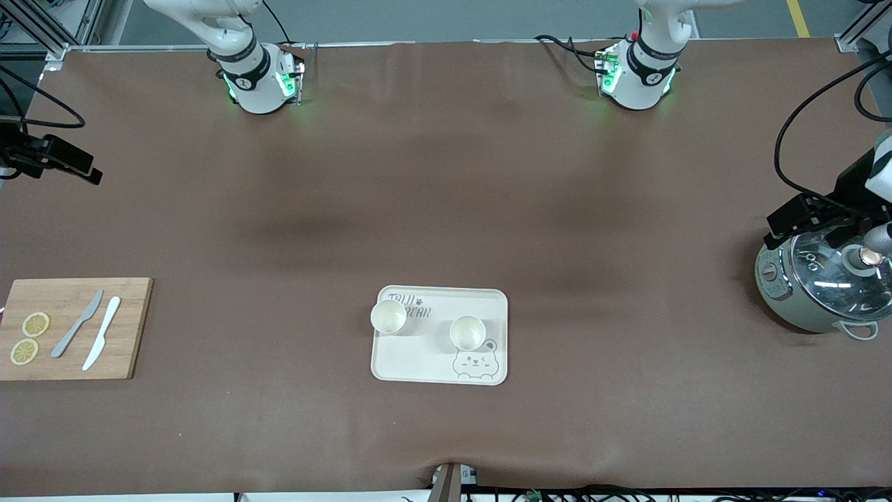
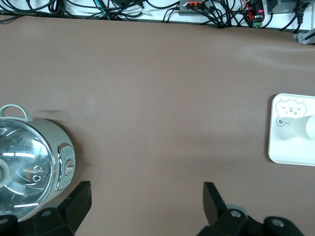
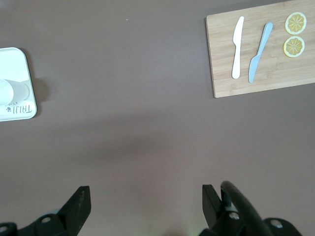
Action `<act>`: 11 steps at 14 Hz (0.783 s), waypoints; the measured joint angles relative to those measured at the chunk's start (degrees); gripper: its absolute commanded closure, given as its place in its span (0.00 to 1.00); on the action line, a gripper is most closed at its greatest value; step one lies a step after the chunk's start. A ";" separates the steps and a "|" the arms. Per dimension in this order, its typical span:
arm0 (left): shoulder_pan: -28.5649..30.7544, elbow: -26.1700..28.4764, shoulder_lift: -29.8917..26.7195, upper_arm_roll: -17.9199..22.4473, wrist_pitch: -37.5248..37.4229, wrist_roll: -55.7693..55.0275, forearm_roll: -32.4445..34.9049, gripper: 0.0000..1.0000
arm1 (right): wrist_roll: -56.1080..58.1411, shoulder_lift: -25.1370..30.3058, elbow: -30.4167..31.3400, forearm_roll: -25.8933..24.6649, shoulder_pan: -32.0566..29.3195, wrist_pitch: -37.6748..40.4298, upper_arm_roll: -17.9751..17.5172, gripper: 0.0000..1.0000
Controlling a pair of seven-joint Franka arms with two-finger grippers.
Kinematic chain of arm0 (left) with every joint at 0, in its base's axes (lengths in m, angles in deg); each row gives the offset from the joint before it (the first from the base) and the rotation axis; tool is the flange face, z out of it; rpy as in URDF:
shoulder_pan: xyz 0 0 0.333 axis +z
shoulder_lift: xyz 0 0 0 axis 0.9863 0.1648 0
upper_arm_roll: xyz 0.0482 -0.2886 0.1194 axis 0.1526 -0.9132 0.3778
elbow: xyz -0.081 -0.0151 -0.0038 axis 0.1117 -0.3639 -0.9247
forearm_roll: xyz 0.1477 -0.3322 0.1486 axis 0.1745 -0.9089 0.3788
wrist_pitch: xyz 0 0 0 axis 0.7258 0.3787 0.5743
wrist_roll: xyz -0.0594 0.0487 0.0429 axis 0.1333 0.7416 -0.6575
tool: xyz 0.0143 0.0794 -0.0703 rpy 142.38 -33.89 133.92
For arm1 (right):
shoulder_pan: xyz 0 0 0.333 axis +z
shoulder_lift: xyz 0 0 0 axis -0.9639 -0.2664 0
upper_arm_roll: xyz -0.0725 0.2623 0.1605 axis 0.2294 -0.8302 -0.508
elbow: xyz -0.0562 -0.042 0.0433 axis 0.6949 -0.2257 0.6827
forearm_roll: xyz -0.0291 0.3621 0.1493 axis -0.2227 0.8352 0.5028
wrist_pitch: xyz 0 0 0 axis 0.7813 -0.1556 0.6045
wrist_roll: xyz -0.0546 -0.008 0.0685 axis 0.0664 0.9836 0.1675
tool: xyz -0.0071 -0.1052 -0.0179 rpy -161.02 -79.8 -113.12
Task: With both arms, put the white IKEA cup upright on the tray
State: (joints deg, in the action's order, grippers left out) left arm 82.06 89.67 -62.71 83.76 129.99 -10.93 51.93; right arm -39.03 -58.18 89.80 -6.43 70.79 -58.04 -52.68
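Two white cups stand upright, mouths up, on the cream bear-face tray (image 1: 440, 362) at the middle of the brown table (image 1: 446, 209): one cup (image 1: 388, 316) at the tray's corner by the lettering, toward the right arm's end, the other cup (image 1: 467, 332) near the tray's middle, just above the printed bear.

Both arms are drawn well away from the tray. The left gripper (image 2: 146, 196) hangs with its jaws spread wide and nothing between them, over bare table just beside a grey-green cooker with a glass lid (image 1: 822, 286) at the left arm's end. The right gripper (image 3: 146, 199) is likewise released and empty, over bare table at the right arm's end; only its dark wrist hardware shows at the front view's edge.

Nearer the front camera at that end lies a wooden cutting board (image 1: 70, 328) carrying two lemon slices (image 1: 29, 337), a grey knife (image 1: 77, 323) and a white knife (image 1: 102, 332).
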 measured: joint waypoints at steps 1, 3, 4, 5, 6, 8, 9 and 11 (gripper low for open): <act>0.00 0.00 0.00 0.00 0.00 0.00 0.00 0.00 | 0.02 0.00 0.00 0.00 0.00 -0.04 -0.03 0.00; 0.00 0.00 0.01 0.00 0.00 0.00 0.00 0.00 | 0.06 0.00 0.00 0.00 0.00 -0.11 -0.13 0.00; 0.01 0.00 0.01 0.02 0.00 0.00 0.00 0.00 | 0.08 0.00 0.00 0.00 0.00 -0.14 -0.18 0.00; 0.01 -0.01 0.01 0.05 0.00 0.00 0.00 0.00 | 0.11 0.00 0.00 0.00 0.00 -0.15 -0.24 0.00; 0.02 -0.01 0.02 0.07 0.00 0.00 0.00 0.00 | 0.17 0.00 0.00 0.00 0.00 -0.15 -0.31 0.00; 0.02 -0.01 0.05 0.11 0.00 0.00 0.00 0.00 | 0.36 0.00 0.00 0.00 0.01 -0.15 -0.53 0.00; 0.02 -0.01 0.08 0.11 -0.08 0.00 0.00 0.00 | 0.38 0.00 0.00 0.00 0.01 -0.15 -0.61 0.00; 0.02 -0.01 0.18 0.11 -0.51 0.00 0.00 0.00 | 0.61 0.00 0.02 0.00 0.01 -0.15 -0.61 0.00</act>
